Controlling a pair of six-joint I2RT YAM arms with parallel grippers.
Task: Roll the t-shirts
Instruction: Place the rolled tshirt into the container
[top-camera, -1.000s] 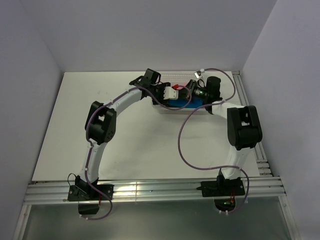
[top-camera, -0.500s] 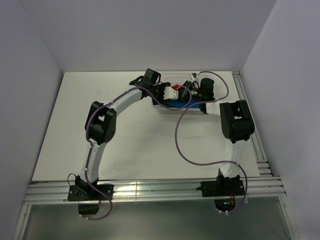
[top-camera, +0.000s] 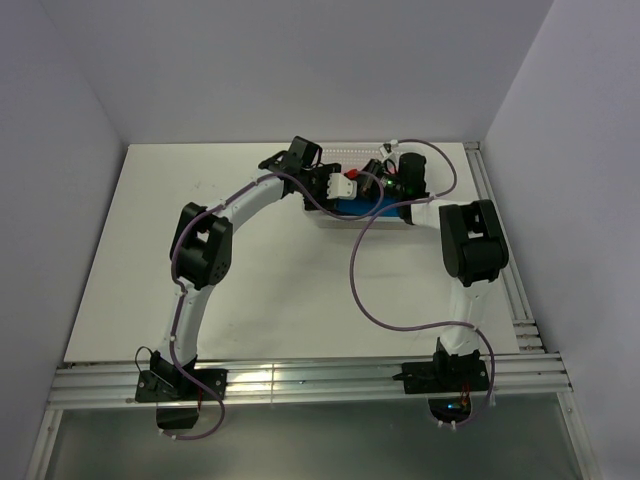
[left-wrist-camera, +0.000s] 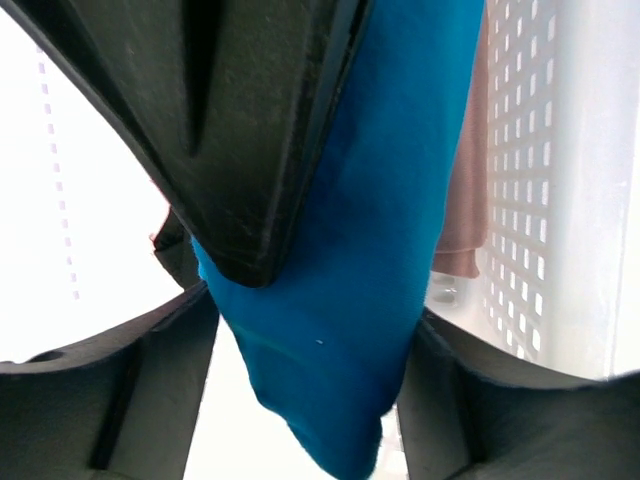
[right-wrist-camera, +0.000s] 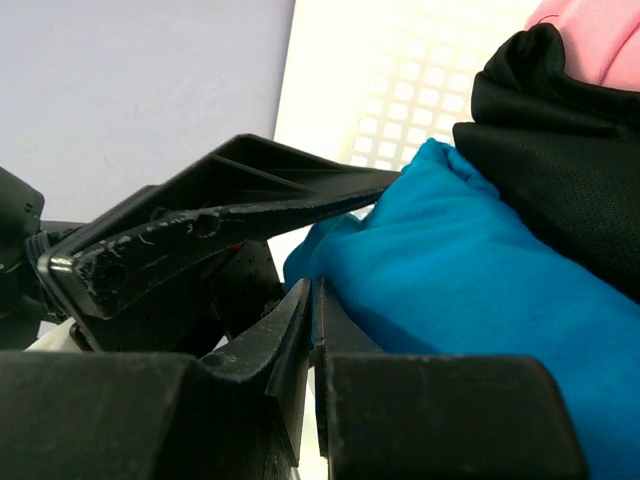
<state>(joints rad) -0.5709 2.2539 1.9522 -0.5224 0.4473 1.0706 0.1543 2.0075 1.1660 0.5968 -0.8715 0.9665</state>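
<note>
A bright blue t-shirt (top-camera: 352, 208) lies bunched in the white mesh basket (top-camera: 340, 221) at the back of the table. My left gripper (top-camera: 347, 186) reaches in from the left. In its wrist view the blue t-shirt (left-wrist-camera: 380, 230) fills the wide gap of the left gripper (left-wrist-camera: 310, 400) and touches both fingers. My right gripper (top-camera: 376, 184) comes in from the right. It is the right gripper (right-wrist-camera: 314, 300) with fingers pressed together at the blue t-shirt's (right-wrist-camera: 480, 280) edge. A black t-shirt (right-wrist-camera: 560, 130) and a pink t-shirt (right-wrist-camera: 600, 30) sit behind the blue one.
The basket's perforated wall (left-wrist-camera: 540, 200) stands close on the right of the left gripper, with brownish-pink cloth (left-wrist-camera: 465, 230) hanging against it. The two grippers nearly touch over the basket. Grey walls enclose the table, and a metal rail (top-camera: 300, 380) runs along the near edge.
The right arm's elbow has drawn in to the left and its wrist has closed in over the basket, then held still. The left arm has not visibly moved.
</note>
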